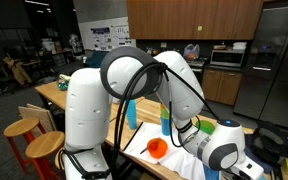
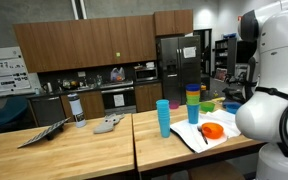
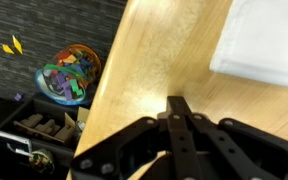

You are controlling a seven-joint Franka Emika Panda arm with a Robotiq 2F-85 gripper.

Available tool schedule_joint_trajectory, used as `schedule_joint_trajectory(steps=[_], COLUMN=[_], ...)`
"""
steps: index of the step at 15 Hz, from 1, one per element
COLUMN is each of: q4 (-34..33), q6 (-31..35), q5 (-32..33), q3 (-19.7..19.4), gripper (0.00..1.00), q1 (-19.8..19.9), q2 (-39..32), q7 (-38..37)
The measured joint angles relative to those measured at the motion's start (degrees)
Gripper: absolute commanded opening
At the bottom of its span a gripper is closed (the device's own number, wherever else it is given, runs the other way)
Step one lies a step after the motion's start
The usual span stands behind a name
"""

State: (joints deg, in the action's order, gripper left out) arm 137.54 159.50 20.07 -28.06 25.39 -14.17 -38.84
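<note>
The pincer [image 3: 174,104] is shut tight, its fingers meeting tip to tip with nothing between them. In the wrist view it hangs over bare wood of the bench [image 3: 154,50], close to the bench's edge; whether the tips touch the wood I cannot tell. The nearest thing is a white sheet [image 3: 266,42] lying flat on the bench, apart from the tips and toward the upper right corner of that view. Past the edge, down on the carpet, stand a round tub [image 3: 69,72] of coloured pieces and, beside it, a black case [image 3: 32,135]. In an exterior view the sheet [image 2: 197,137] carries an orange bowl [image 2: 212,131]. A stack of blue cups [image 2: 163,117] stands upright just beside the sheet, and a stack [image 2: 193,103] of coloured cups stands behind the bowl — the arm fills the right side of that view and hides the pincer.
</note>
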Motion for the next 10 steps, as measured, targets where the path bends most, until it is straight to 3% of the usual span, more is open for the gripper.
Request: schedule_joint_trajectory(steps=[2,6,10], q4=[0.4,0.5,0.5], q6=[0.2,2.8,11.0], q5=[-1.9,1.9,12.5], q3=[-1.2,-7.2,-14.0], gripper=[0.00,0.00,0.00], q1=[-1.6,-5.5,-8.2], q2=[0.0,-0.3,-1.3], q7=[0.2,0.1,-2.1])
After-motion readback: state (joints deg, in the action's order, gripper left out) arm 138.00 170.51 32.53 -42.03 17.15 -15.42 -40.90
